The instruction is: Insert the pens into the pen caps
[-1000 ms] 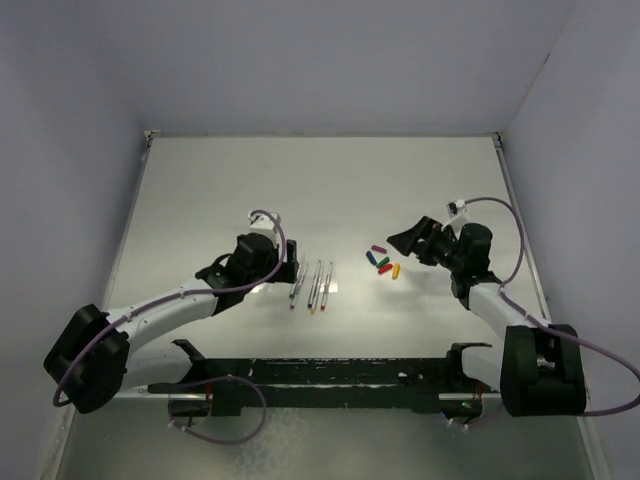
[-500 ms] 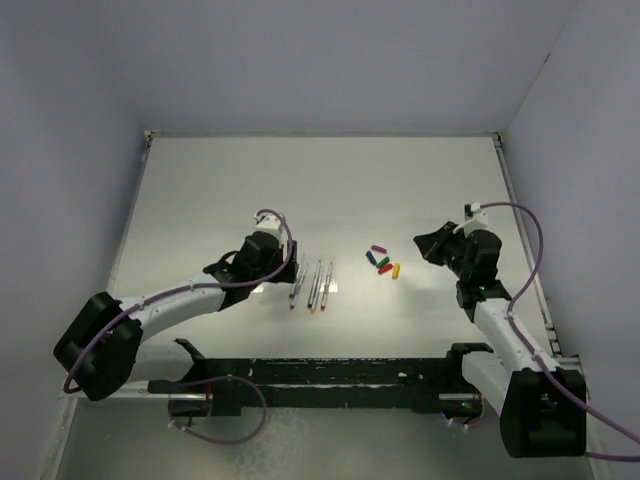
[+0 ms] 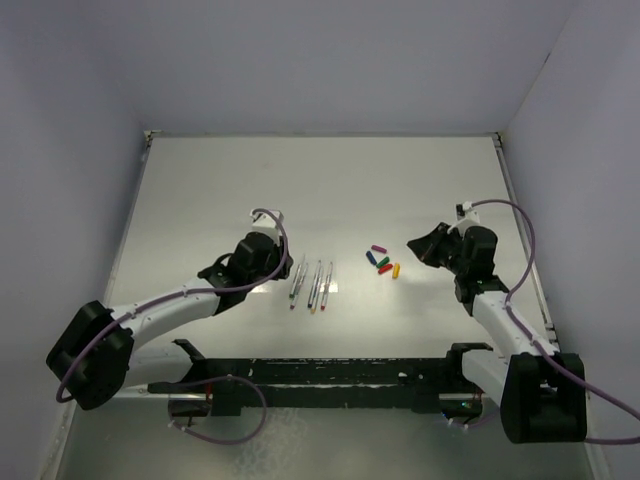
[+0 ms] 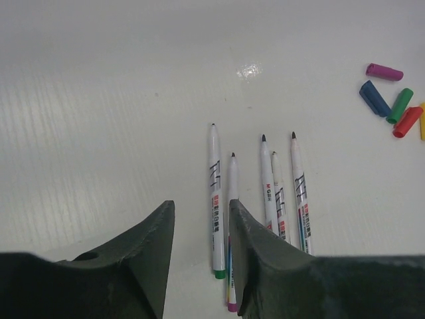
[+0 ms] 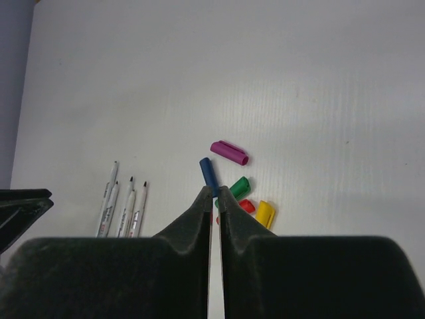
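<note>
Several silvery-white pens lie side by side on the table; the left wrist view shows a green-ended pen and a purple-ended pen nearest. The pen caps form a small cluster to their right: purple, blue, green, red, yellow. My left gripper hovers over the pens' butt ends, jaws partly apart and holding nothing. My right gripper points at the caps from the right, its jaws nearly touching and empty. It hides part of the blue and red caps.
Table walls enclose the white surface at the back and both sides. The black base rail runs along the near edge. The other arm's fingers show at the left edge of the right wrist view.
My left jaws have narrowed from wide open. My right jaws went from open to almost closed, and that gripper drew back to the right, then edged towards the caps again.
</note>
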